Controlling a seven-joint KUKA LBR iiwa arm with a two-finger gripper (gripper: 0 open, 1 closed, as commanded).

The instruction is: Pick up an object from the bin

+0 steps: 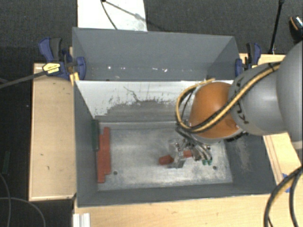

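We're down low, right of centre in the bin, jaws just beside a small red piece on the floor, spread or pressed we cannot tell, so we'd centre squarely over it before closing and lifting straight.

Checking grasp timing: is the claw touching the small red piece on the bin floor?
Cannot tell: camera view shows claw beside small red piece, contact hidden.

One camera looks down, somewhat from the side, on the grey bin.
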